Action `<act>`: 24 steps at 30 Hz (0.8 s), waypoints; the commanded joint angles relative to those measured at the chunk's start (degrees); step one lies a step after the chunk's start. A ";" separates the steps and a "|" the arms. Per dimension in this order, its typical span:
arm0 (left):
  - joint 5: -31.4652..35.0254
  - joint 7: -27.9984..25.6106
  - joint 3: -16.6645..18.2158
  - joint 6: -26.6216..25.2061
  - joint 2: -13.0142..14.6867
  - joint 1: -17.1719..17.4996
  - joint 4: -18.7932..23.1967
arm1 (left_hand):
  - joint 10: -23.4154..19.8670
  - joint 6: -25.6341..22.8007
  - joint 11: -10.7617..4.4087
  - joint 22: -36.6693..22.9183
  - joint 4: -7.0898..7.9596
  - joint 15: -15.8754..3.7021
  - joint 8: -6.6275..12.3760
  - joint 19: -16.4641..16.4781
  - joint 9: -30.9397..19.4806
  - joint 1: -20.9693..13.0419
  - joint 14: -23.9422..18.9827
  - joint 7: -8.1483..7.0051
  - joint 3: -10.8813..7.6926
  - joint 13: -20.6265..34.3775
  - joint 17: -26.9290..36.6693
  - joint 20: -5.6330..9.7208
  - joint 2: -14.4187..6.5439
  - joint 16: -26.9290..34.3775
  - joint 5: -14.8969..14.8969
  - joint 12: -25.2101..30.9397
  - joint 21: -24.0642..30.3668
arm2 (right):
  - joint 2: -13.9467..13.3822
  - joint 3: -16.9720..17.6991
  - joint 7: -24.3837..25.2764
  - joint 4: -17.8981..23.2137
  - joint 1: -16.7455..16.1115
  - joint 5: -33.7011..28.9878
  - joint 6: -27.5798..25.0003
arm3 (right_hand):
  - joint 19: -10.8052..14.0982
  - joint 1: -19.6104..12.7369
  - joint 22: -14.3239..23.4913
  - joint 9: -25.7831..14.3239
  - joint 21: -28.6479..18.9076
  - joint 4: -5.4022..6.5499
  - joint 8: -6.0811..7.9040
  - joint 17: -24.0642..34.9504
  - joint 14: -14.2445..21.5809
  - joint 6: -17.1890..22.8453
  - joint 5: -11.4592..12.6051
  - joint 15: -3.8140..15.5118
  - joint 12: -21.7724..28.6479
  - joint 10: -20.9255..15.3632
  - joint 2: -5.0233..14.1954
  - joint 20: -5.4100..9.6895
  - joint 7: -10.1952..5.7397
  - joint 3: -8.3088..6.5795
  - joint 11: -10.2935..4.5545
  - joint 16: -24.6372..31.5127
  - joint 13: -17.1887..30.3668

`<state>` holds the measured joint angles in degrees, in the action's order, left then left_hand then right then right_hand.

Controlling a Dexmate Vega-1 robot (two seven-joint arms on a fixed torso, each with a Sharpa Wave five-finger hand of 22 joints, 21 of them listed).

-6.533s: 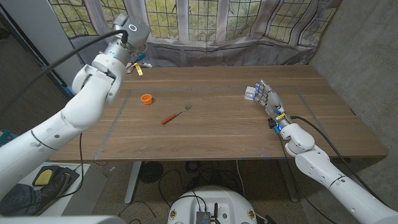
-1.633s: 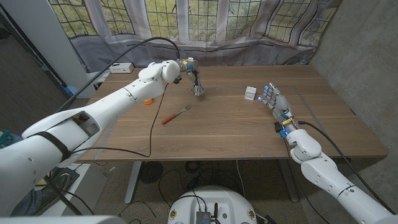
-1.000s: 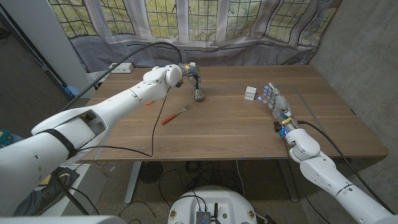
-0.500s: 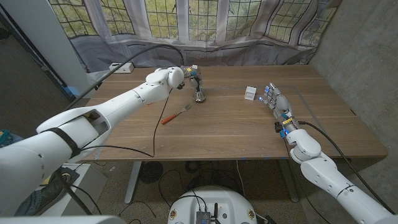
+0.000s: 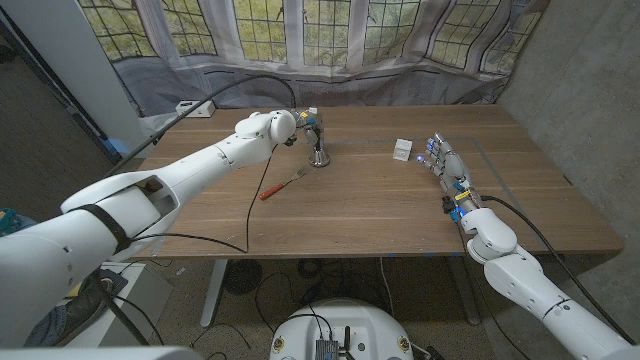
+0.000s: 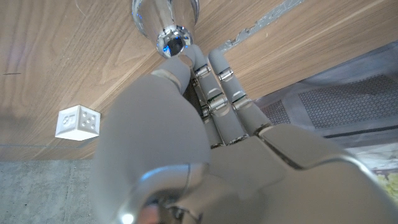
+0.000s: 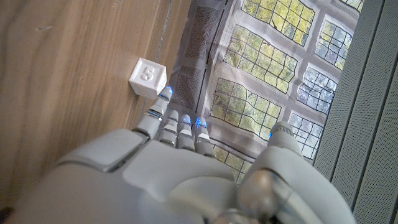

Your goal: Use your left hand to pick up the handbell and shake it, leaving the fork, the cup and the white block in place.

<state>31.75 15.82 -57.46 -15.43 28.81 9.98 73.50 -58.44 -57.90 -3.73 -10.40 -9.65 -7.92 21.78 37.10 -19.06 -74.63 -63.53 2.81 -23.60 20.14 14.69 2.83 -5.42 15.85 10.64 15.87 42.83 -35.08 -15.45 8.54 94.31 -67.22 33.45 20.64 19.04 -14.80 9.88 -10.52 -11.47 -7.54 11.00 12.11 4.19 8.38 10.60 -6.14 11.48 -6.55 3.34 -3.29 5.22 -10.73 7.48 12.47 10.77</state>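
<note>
1. The left hand (image 5: 307,124) reaches the handbell (image 5: 319,155), which stands near the fork (image 5: 283,184); fingers (image 6: 214,87) pressed together at its handle, grip unclear.
2. Next: close firmly, lift, shake.
3. The right hand (image 5: 440,160) waits, open.

A raised "5" on the white block (image 7: 148,78).

arms: glossy white rounded shells | left arm (image 5: 170,180): black band, black cable | right hand (image 5: 445,170): grey, blue lights
</note>
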 commanded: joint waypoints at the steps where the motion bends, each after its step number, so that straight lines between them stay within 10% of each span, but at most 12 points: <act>1: -0.01 1.57 -1.00 0.83 -0.18 -0.93 -1.22 | 0.00 1.37 -2.25 -0.13 -0.05 -2.74 -0.88 -1.44 0.03 -1.39 -1.08 -0.26 0.36 22.28 0.05 -0.73 -0.67 -0.83 0.40 -0.88 -0.02 | 0.16 0.01 0.54 0.38 -0.31 -0.32 -0.25 | 0.21 -0.29 0.17 -0.20 0.12 0.01 0.10 0.24 0.44 0.59 -0.17 -0.03 -0.07 0.02 0.09 -0.44 -0.02 0.28 0.11 -0.37 0.34; 6: -0.09 3.11 -1.13 1.05 0.27 -1.36 -0.74 | 3.63 5.23 -1.39 -0.05 0.45 -1.46 -3.03 -3.80 0.28 -1.33 3.66 -0.45 1.38 21.48 0.00 -2.09 -1.22 -2.10 0.75 -2.99 -0.46 | 0.34 -0.04 0.82 0.52 -0.47 -0.54 -0.08 | 0.22 -0.31 0.17 -0.20 0.12 0.00 0.10 0.24 0.46 0.59 -0.16 -0.05 -0.08 0.06 0.10 -0.45 -0.03 0.27 0.11 -0.37 0.34; 12: 1.30 7.04 -2.11 1.18 1.67 -2.37 1.41 | 13.48 14.21 0.28 0.47 2.31 4.35 -8.75 -11.63 1.47 5.22 17.63 -0.63 2.83 18.15 -2.25 -8.03 -0.39 -5.75 1.24 -5.89 -4.17 | 0.22 0.06 1.31 1.17 -0.90 -0.81 -0.26 | 0.23 -0.30 0.17 -0.20 0.12 0.01 0.09 0.25 0.51 0.58 -0.17 -0.12 -0.06 0.01 0.12 -0.46 -0.07 0.28 0.15 -0.35 0.34; 17: 2.68 12.12 -2.81 0.86 2.94 -3.67 3.52 | 31.67 28.02 4.25 0.48 2.80 9.92 -11.89 -19.23 3.31 11.09 36.69 -0.64 4.74 14.15 -2.81 -14.32 0.17 -5.97 1.42 -6.20 -9.91 | 0.00 0.07 1.50 1.64 -1.10 -1.14 -0.45 | 0.22 -0.30 0.17 -0.20 0.12 0.00 0.09 0.24 0.66 0.58 -0.17 -0.04 -0.03 -0.10 0.09 -0.52 -0.03 0.29 0.16 -0.29 0.34; 24: 1.34 15.19 -0.47 1.59 5.34 -3.25 6.72 | 49.04 47.30 7.89 0.19 4.59 15.22 -11.97 -29.54 5.97 19.79 53.26 -0.08 8.24 9.02 -3.76 -15.25 -0.36 -5.63 0.84 -5.77 -18.06 | 0.29 -0.21 1.69 1.62 -1.10 -1.11 -0.82 | 0.28 -0.31 0.17 -0.20 0.11 0.01 0.09 0.25 0.64 0.59 -0.16 -0.06 -0.04 -0.09 0.13 -0.65 -0.15 0.28 0.06 -0.30 0.34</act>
<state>33.47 25.52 -59.61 -14.32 31.11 7.03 75.90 -13.28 -14.69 3.15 -10.01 -5.44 6.09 9.91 9.98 -13.60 -56.81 -13.28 2.35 -16.09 30.26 10.97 -12.21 -5.65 9.91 11.67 9.87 26.56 -34.93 -15.42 9.85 95.62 -68.14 32.56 20.24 19.35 -14.80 9.88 -10.52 -11.47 -7.54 11.00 12.11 4.41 8.60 10.59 -5.91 11.48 -6.55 3.34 -3.61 5.00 -10.73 7.48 12.46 10.77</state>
